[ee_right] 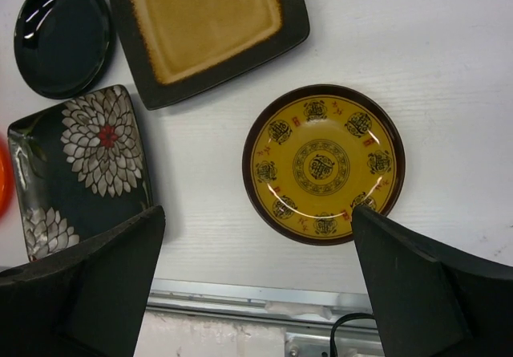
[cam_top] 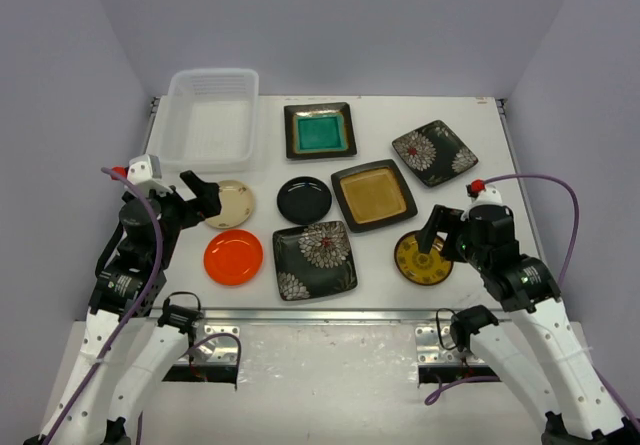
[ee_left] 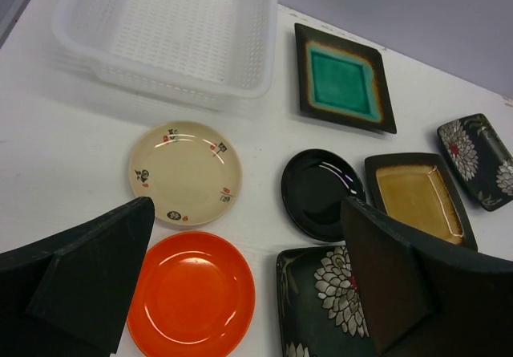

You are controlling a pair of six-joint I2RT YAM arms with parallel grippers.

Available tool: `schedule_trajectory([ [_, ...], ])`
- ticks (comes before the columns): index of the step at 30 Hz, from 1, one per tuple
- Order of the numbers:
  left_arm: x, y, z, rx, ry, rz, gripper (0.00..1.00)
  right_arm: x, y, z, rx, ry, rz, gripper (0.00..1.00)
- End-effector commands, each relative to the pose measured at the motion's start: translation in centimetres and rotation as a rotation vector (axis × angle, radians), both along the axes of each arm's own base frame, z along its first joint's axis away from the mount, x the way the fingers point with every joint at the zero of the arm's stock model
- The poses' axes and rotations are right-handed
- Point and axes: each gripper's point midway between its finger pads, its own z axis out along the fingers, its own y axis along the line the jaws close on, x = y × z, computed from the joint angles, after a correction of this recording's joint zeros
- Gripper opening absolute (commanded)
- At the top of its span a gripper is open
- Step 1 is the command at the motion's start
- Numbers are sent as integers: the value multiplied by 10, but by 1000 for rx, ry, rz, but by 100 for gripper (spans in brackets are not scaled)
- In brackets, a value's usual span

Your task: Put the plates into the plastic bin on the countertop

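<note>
The plastic bin (cam_top: 210,115) stands empty at the far left of the countertop (cam_top: 490,200). Eight plates lie on the surface: teal square (cam_top: 320,130), amber square (cam_top: 374,195), two floral squares (cam_top: 434,152) (cam_top: 315,260), black round (cam_top: 304,200), cream round (cam_top: 229,203), orange round (cam_top: 233,257), yellow-patterned round (cam_top: 423,258). My left gripper (cam_top: 200,196) is open and empty, hovering by the cream plate (ee_left: 185,172) and above the orange plate (ee_left: 191,294). My right gripper (cam_top: 436,235) is open and empty above the yellow plate (ee_right: 323,164).
A metal rail (cam_top: 320,315) runs along the front edge, also in the right wrist view (ee_right: 240,297). Grey walls close in the back and both sides. The bin (ee_left: 172,36) sits just beyond the cream plate.
</note>
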Motion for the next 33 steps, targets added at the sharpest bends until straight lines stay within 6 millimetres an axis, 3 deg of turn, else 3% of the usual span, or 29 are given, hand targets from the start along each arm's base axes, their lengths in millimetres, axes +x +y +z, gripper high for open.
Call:
schedule_trajectory([
  [1,2,-5,10,-13,-47,-23,100,7,-7,-1,2,-8,-75,99],
  [7,5,-11,6,-15,-38,-51,100,18,-3,0,73,-52,-140,99],
  [11,7,-12,5,-13,-32,-59,100,33,18,-1,208,-84,-135,99],
  [15,8,-14,3,-12,-28,-68,100,51,37,-17,377,-71,-196,99],
  [22,10,-19,-2,-10,-10,-92,100,81,39,-56,549,26,-476,99],
  [25,10,-20,-2,-10,-12,-99,100,97,49,-58,625,21,-504,99],
  [31,12,-22,-4,-11,-3,-111,100,102,72,-86,620,147,-579,98],
  [33,13,-23,-5,-11,1,-115,100,106,80,-86,628,155,-594,98],
])
